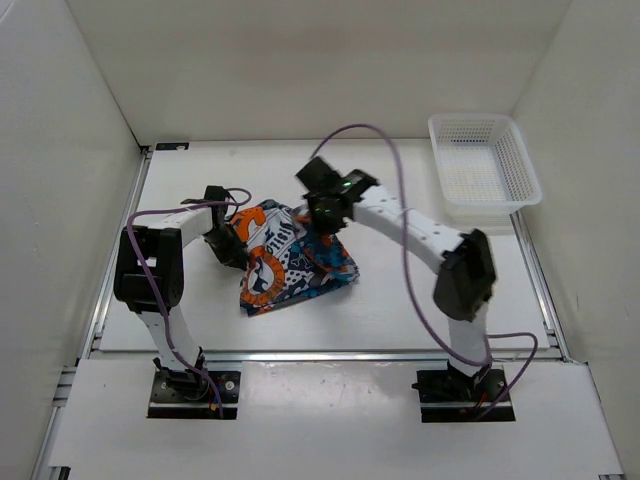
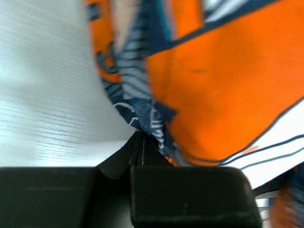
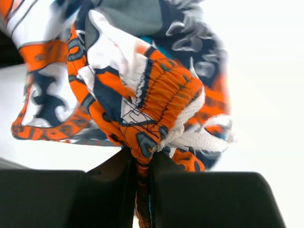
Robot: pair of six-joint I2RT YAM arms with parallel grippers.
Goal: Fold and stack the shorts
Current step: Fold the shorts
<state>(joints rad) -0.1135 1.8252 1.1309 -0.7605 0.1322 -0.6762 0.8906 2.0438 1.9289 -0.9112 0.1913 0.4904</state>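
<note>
The shorts, printed in blue, orange, white and grey, lie bunched on the white table at its middle. My left gripper is shut on the shorts' left edge, low at the table; in the left wrist view blue-striped fabric is pinched between the jaws. My right gripper is shut on the shorts' upper right part and holds it raised; in the right wrist view the orange elastic waistband and white drawstring bunch above the closed jaws.
A white plastic mesh basket stands at the table's far right corner. White walls close in the table on the left, back and right. A purple cable loops above the right arm.
</note>
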